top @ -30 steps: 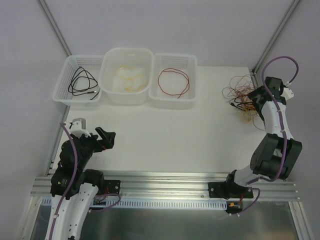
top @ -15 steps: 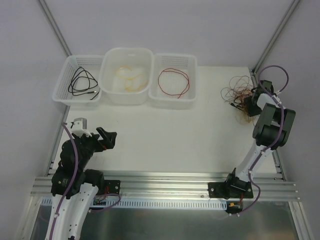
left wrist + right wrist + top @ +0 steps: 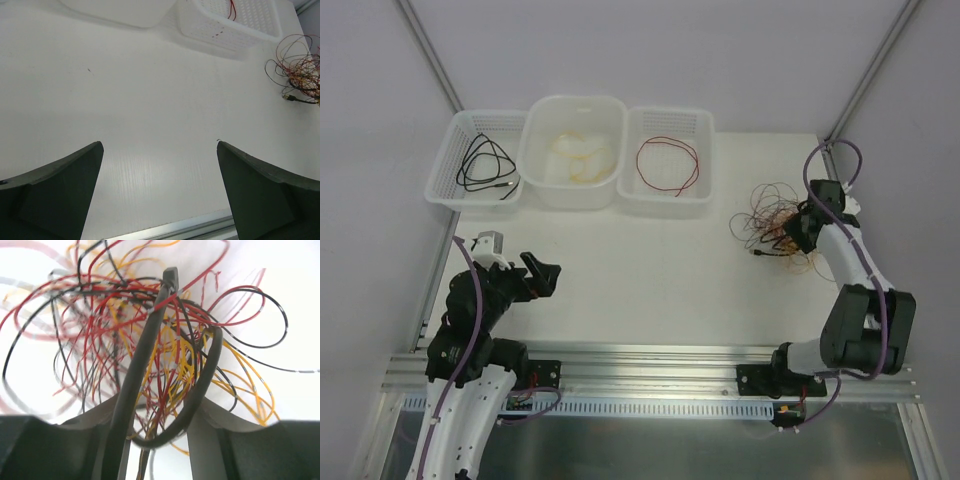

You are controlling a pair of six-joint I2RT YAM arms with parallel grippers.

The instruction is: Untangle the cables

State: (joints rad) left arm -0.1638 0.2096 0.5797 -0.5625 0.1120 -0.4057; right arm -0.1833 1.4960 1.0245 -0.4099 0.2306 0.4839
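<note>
- Loose cables (image 3: 775,222): black, red and yellow-orange wires in one knot, lying on the right side of the table (image 3: 650,285), well apart from the containers.
- The right gripper (image 3: 800,228) sits at the knot's right edge. In the wrist view its jaws are narrow, closed on strands and a thicker black lead (image 3: 142,360) that run down between the fingers (image 3: 95,427).
- The left gripper (image 3: 542,275) is near-left, jaws spread wide over bare table, far from the knot.
- Far edge: left basket (image 3: 445,170) holds a black cable (image 3: 485,165), middle tub (image 3: 545,125) a yellow cable (image 3: 582,160), right basket (image 3: 665,203) a red cable (image 3: 667,163).
</note>
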